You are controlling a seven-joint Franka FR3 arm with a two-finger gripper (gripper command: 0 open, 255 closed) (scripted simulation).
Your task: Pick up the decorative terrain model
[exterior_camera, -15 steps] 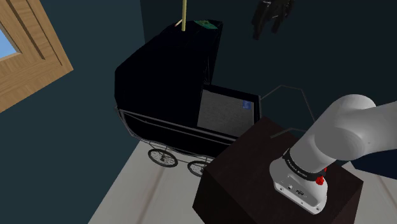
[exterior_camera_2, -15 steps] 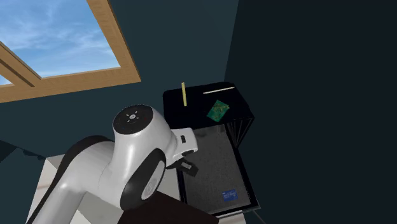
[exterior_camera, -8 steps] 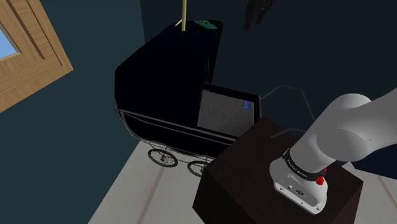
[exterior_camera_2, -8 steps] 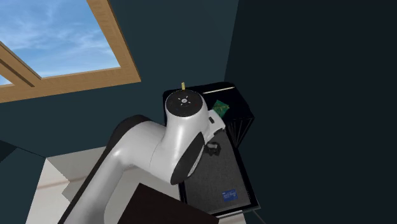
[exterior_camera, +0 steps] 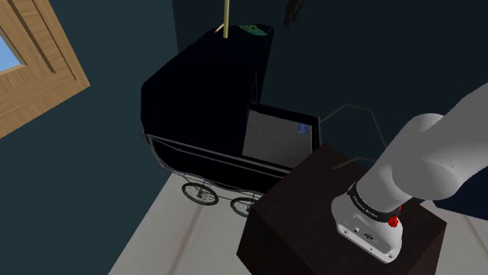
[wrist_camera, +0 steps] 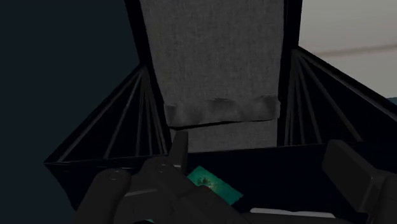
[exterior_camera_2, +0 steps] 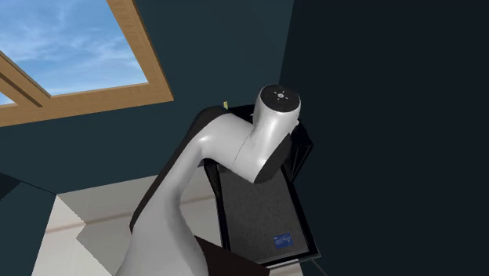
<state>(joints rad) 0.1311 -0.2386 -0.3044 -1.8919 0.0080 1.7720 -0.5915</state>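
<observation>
Beyond gripper [wrist_camera: 259, 141] (jaws apart), terrain model [wrist_camera: 214, 184]

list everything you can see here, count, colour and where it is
pram: one, black, on the floor against the dark wall
mattress: one, grey, inside the pram
terrain model: one, green, flat on top of the pram's hood
stick: one, yellow, on the hood top near the terrain model
card: one, small, blue, on the mattress at the end nearest the stand
window: one, wooden frame, blue sky behind
floor: one, pale, under the pram
stand: one, dark brown box, beside the pram
arm: one, white, reaching over the pram
gripper: one, black, open, above the hood close to the terrain model
</observation>
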